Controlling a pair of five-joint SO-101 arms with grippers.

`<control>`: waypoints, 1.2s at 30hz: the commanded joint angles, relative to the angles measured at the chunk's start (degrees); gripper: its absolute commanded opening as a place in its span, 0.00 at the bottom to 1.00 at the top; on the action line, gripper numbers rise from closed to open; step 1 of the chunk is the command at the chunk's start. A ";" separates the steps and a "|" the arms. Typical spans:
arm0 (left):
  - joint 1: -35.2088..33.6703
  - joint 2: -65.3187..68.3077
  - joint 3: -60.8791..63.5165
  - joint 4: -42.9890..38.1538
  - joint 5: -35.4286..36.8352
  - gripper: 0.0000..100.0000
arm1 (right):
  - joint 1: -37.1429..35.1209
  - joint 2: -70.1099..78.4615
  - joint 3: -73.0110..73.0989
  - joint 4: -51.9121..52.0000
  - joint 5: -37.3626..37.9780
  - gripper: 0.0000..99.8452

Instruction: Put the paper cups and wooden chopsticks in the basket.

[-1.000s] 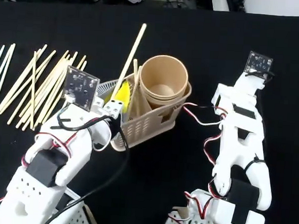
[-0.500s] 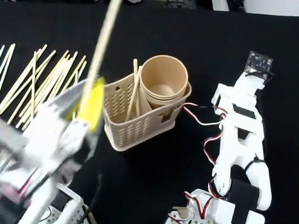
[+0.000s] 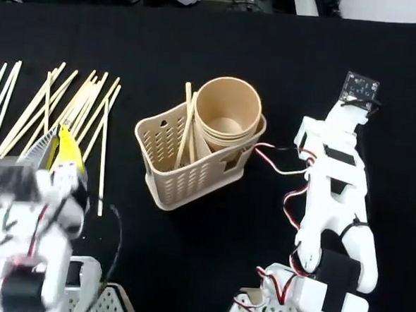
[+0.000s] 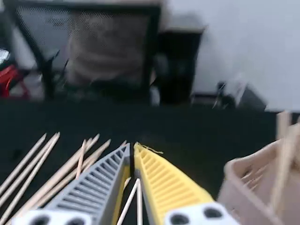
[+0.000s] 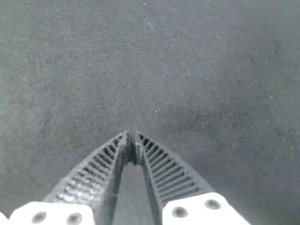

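High view: the basket (image 3: 193, 173), holding paper cups (image 3: 228, 122), stands well aside of the left gripper (image 3: 59, 134). Its jaws, closed empty, hang over loose wooden chopsticks (image 3: 73, 105), so a grab may scatter several. The right gripper (image 5: 131, 149) is closed too.

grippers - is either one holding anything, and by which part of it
Nothing is held. The left gripper is shut empty above the loose chopsticks on the table; the right gripper is shut empty too.
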State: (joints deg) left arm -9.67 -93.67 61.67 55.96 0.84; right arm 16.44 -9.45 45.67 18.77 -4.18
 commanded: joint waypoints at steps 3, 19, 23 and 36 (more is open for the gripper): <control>-1.45 13.71 9.80 -16.35 -4.75 0.03 | -0.97 -0.13 -0.31 -1.23 0.44 0.02; -9.89 73.67 -36.79 7.65 -11.78 0.15 | -0.88 -0.13 -0.22 -1.23 0.44 0.02; -10.15 87.30 -49.27 12.66 -12.22 0.20 | -0.88 -0.13 -0.22 -1.23 0.44 0.02; -12.44 111.74 -82.77 37.10 -14.86 0.20 | -0.88 -0.13 -0.22 -1.23 0.44 0.02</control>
State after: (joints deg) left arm -19.60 18.33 -11.65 84.53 -11.47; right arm 16.44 -9.45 45.67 18.77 -4.18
